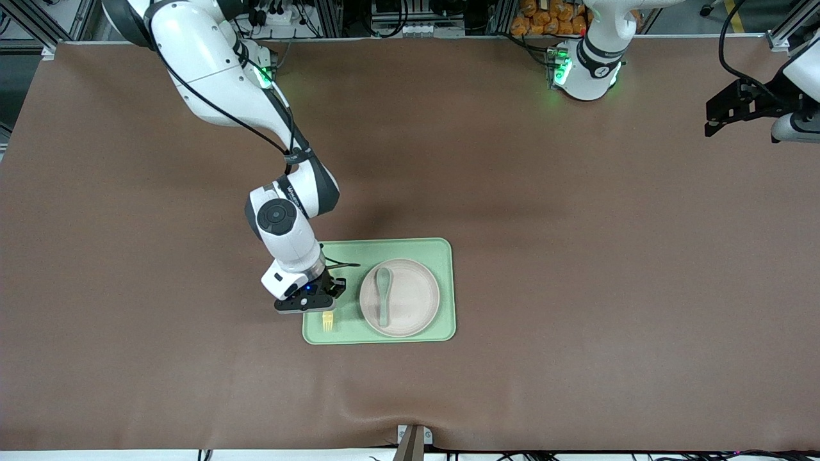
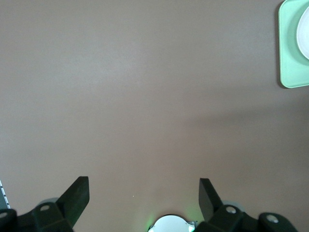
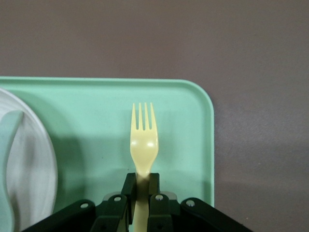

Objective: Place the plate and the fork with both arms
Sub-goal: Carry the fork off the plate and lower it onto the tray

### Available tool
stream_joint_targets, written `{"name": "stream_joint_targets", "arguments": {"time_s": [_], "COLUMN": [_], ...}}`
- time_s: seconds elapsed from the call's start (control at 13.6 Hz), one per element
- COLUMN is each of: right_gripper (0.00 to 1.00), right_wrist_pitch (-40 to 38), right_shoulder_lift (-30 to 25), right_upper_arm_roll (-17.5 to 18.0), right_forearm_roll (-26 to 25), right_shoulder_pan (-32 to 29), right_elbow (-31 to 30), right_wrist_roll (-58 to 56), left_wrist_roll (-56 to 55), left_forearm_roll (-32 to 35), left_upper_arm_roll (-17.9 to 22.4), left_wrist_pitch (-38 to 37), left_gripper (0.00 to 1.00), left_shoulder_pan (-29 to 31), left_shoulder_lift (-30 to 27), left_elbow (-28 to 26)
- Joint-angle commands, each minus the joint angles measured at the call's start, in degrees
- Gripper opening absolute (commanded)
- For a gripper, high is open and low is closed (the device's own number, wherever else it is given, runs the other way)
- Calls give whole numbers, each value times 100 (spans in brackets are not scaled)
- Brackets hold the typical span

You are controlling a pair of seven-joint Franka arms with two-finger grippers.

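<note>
The tray point(image 1: 442, 288) is already carrying the plate point(image 1: 410, 301), which is lying beside the right gripper point(image 3: 141, 186) with a spoon point(image 1: 383, 294) on it. That gripper is clamping the fork point(image 3: 143, 140) over the tray, release still pending. The left gripper point(image 2: 144, 198) is waiting wide open, holding nothing, well apart over bare table.

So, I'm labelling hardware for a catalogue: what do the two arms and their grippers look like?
Both arms are glossy white with dark grey joints and green-lit bases. A black cable runs down the right arm. The right gripper and left gripper are black, with two flat fingers.
</note>
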Motion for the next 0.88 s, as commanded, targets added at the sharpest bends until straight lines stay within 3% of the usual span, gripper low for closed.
{"name": "stream_joint_targets", "arguments": {"time_s": [0.0, 0.07, 0.15, 0.44, 0.59, 0.81], "right_gripper": [0, 65, 100, 100, 100, 100], "right_wrist_pitch": [91, 99, 99, -49, -653, -1612], "right_shoulder_lift": [-182, -174, -156, -226, -349, -647], "right_upper_arm_roll": [33, 33, 41, 42, 33, 33], "right_forearm_roll": [60, 60, 60, 69, 60, 69], "right_shoulder_pan": [44, 62, 62, 1, -61, -271], "right_elbow": [-250, -233, -207, -83, 222, 558], "right_wrist_roll": [106, 132, 159, 106, 97, -42], "left_wrist_roll": [63, -7, -25, -43, -43, 71], "left_forearm_roll": [-658, -809, -793, -443, -170, -213], "left_upper_arm_roll": [224, 224, 215, 224, 390, 426], "left_wrist_pitch": [-56, -30, -21, 58, 58, 58], "left_gripper": [100, 100, 100, 100, 100, 100], "left_shoulder_pan": [74, 179, 180, -152, -433, -356], "left_shoulder_lift": [12, 30, 39, 223, 276, 250], "left_elbow": [-13, 4, -4, -22, -31, 4]}}
